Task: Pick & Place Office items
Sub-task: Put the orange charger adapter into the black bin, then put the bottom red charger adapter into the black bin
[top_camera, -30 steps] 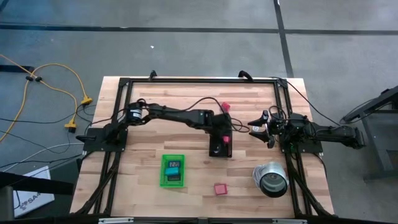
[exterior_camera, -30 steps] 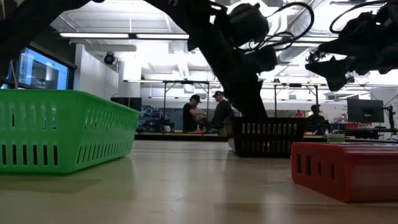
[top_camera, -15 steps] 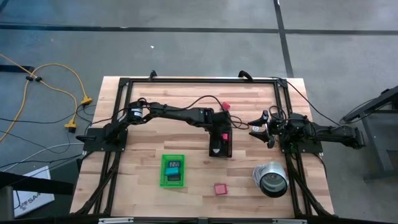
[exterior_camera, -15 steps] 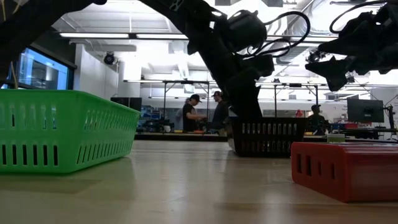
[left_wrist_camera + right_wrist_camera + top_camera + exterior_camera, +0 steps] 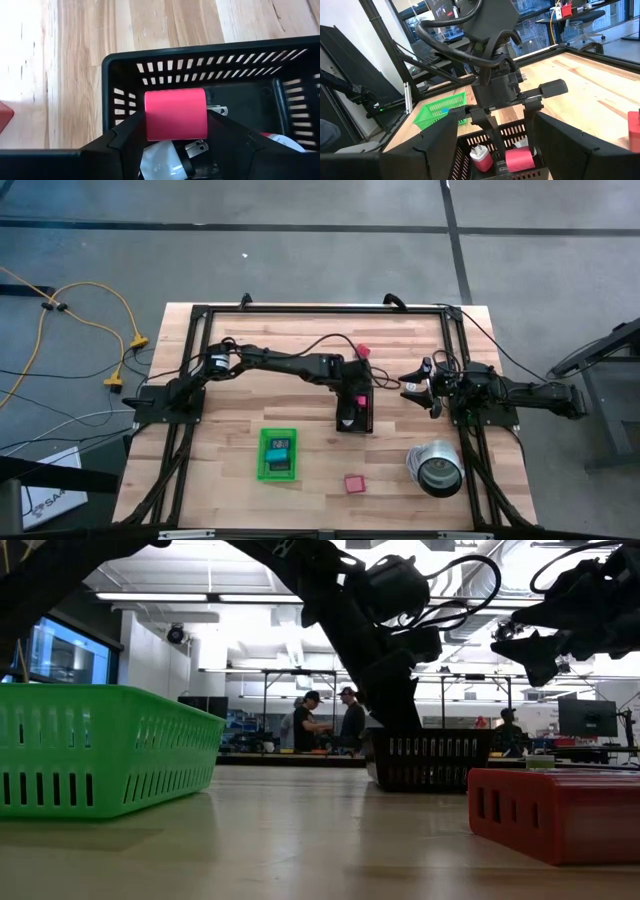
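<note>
Now the left gripper (image 5: 175, 131), clamped on a pink block (image 5: 175, 114) just above the black basket (image 5: 120, 75) at mid-table, should lower squarely inside the walls before releasing, while the right gripper (image 5: 412, 385) waits open at the right.

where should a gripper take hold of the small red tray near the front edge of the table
Across its two opposite side walls, coming straight down from above. The red tray sits flat and alone on the table, open space all round; its walls are low, straight and slotted, so flat fingers should seat well.
</note>
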`<state>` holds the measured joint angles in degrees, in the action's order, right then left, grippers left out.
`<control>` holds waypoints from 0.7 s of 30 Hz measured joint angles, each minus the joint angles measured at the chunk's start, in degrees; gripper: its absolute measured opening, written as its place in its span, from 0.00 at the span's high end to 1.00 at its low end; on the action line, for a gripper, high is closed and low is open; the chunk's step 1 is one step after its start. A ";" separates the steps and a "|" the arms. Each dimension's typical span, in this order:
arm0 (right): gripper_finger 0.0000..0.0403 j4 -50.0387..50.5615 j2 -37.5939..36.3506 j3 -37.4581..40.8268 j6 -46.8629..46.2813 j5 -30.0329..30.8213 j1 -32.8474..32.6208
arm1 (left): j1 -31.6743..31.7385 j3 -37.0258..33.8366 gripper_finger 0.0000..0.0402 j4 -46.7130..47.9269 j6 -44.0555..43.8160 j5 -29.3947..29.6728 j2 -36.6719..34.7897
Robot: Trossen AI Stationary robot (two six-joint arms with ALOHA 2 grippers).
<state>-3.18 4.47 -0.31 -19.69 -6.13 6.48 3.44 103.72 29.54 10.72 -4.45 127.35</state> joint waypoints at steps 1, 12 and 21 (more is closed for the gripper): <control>0.38 0.02 0.00 0.00 0.00 0.00 0.00 | 0.00 0.00 0.53 0.00 0.00 0.00 0.00; 0.38 0.00 0.00 0.00 0.00 0.00 0.00 | 0.02 0.00 0.44 -0.26 0.87 -2.29 -0.02; 0.38 0.00 0.00 0.02 -0.02 0.00 0.00 | 0.02 0.00 0.37 -0.46 0.85 -2.27 -0.04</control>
<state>-3.18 4.47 -0.30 -19.70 -6.13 6.48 3.46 103.72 29.08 11.57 -6.72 127.31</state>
